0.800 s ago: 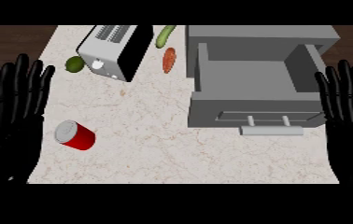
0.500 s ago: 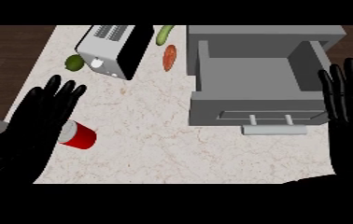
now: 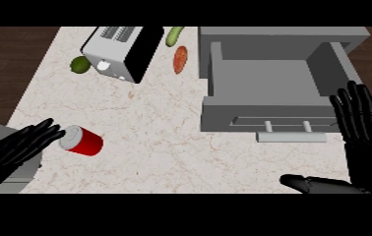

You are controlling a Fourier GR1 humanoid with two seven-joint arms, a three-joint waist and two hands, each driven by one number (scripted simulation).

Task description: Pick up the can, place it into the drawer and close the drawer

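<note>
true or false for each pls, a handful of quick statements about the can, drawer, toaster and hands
1. The can is inside the drawer. False: the can is on the counter, right by the left hand.
2. The drawer is open. True: the drawer is pulled out and nothing shows inside it.
3. The toaster stands to the right of the drawer. False: the toaster is to its left, at the far side of the counter.
4. The right hand holds nothing. True: the right hand is open at the view's right edge, fingers up.
5. A carrot lies between the toaster and the drawer. True: the carrot is there.
</note>
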